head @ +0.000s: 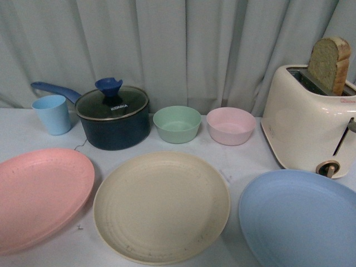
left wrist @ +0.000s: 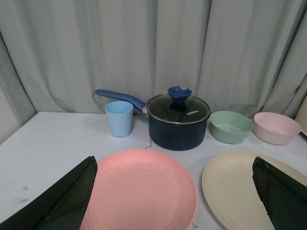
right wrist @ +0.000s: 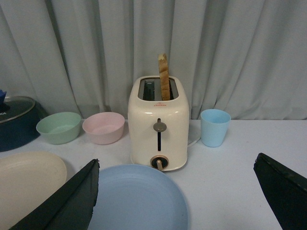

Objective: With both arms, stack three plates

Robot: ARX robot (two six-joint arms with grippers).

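Three plates lie side by side on the white table point(head: 245, 161): the pink plate point(head: 39, 194) at the left, the cream-beige plate point(head: 161, 206) in the middle, the light blue plate point(head: 300, 219) at the right. No arm shows in the front view. My left gripper point(left wrist: 175, 196) is open and empty, above the near side of the pink plate point(left wrist: 141, 189), with the cream plate point(left wrist: 235, 189) beside it. My right gripper point(right wrist: 175, 196) is open and empty, above the blue plate point(right wrist: 136, 199); the cream plate's edge point(right wrist: 29, 184) shows there too.
Behind the plates stand a light blue cup point(head: 53, 114), a dark blue lidded saucepan point(head: 114, 117), a green bowl point(head: 177, 124), a pink bowl point(head: 230, 125) and a cream toaster point(head: 308, 125) holding a bread slice point(head: 329, 64). Another blue cup point(right wrist: 214, 127) stands beside the toaster. A grey curtain hangs behind.
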